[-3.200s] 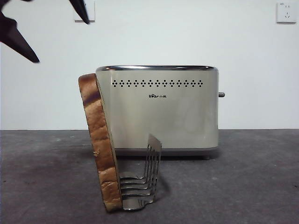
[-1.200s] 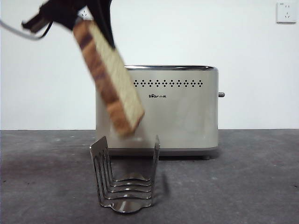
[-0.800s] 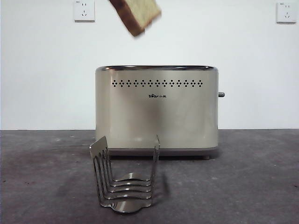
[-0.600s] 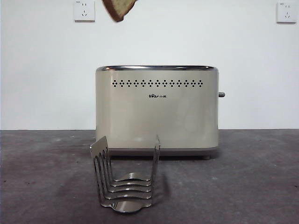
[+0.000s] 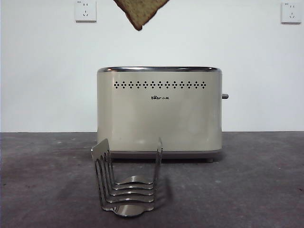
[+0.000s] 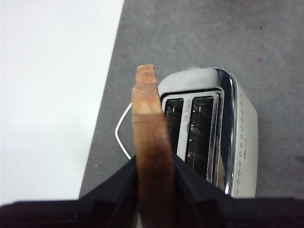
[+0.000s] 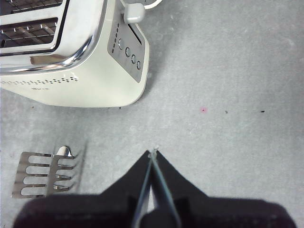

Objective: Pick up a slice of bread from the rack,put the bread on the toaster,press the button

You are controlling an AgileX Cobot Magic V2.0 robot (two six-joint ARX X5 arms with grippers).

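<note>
Left pincer (image 6: 154, 178): I have it pinching the slice of bread (image 6: 151, 142) edge-on, 1 black jaw flat against each face, brown crust toward the wrist camera. Below it I see the toaster (image 6: 228, 142) with its 2 slots open and chrome rim bright; the slice hangs above the toaster, offset toward the slot nearer the wall. A white cord (image 6: 122, 137) loops out behind the toaster on the grey surface (image 6: 266, 42).

Front view: only 1 corner of the slice of bread (image 5: 140, 12) shows, dropping in from the top edge, well apart from the toaster (image 5: 159, 114) top. The rack (image 5: 127, 183) stands empty in front of the toaster, near its base. The button (image 5: 224, 96) sticks out from the toaster's narrow side.

Right pincer (image 7: 153, 190): jaws pressed together, holding nothing, hovering over bare surface (image 7: 237, 71). From there I see the toaster's end panel with the button (image 7: 133, 14), 4 round knobs (image 7: 129, 52), and the rack (image 7: 47, 175) beside the toaster.
</note>
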